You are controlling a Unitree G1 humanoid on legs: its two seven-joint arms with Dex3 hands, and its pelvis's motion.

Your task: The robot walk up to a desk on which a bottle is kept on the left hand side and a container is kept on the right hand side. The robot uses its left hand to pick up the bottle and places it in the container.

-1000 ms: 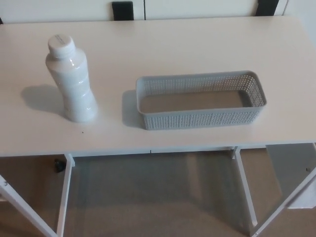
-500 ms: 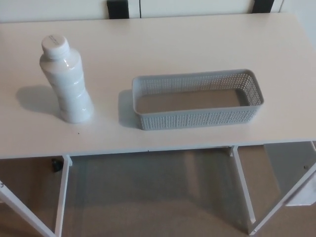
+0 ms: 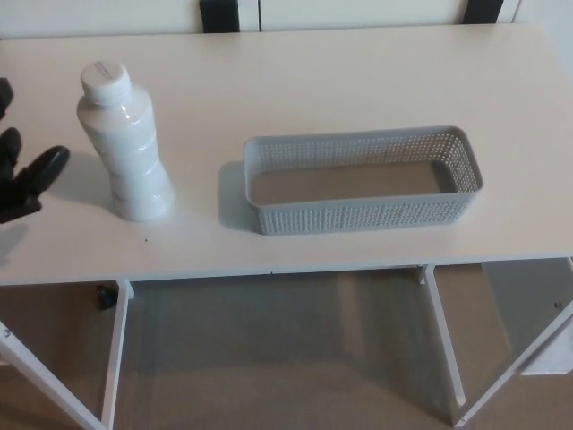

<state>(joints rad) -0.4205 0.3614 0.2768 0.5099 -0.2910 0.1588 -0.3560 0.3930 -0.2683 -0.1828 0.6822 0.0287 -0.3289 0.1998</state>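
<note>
A white plastic bottle [image 3: 126, 143] with a white screw cap stands upright on the left part of the white desk [image 3: 313, 72]. To its right lies a long grey perforated basket [image 3: 363, 179], with nothing in it. My left hand [image 3: 22, 175] shows at the picture's left edge, over the desk and a short way left of the bottle, not touching it. Its black fingers are spread apart and hold nothing. The right hand does not show.
White desk legs [image 3: 115, 358] and braces stand below the front edge over a grey carpet. Two dark blocks [image 3: 219, 13] sit behind the desk's far edge against the wall.
My left hand has come into view at the left edge, beside the bottle. The camera has shifted slightly; bottle and basket stay where they were on the desk.
</note>
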